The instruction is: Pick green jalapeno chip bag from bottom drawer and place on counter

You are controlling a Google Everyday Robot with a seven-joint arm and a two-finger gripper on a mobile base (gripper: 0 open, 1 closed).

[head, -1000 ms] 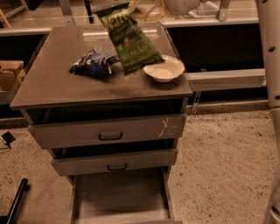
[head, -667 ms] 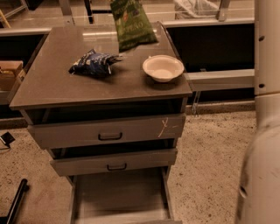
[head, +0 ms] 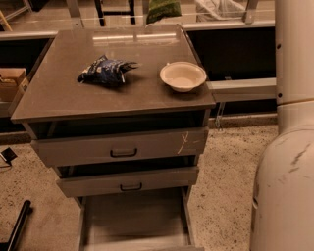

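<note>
Landmark: the cream bowl (head: 182, 76), empty and upright, near the right edge of the bench (head: 64, 93).
Green jalapeno chip bag (head: 164, 9): beyond the bowl and a little left of it, past the bench's far edge. Only its lower part shows, cut by the top of the view, and it touches nothing visible.
Hand: out of view; whether it is apart, together or clamped cannot be told.
Dark blue snack bag (head: 104, 71): lying crumpled on the bench, left of the bowl and well apart from it.
Bottom drawer (head: 135, 218): below the bowl, lowest in the cabinet, pulled out, bare grey floor showing.
Upper drawers (head: 120, 146): two, between the bowl and the bottom drawer, both slightly open.
White arm column (head: 293, 49): right of the bowl, rising from a rounded white body.
</note>
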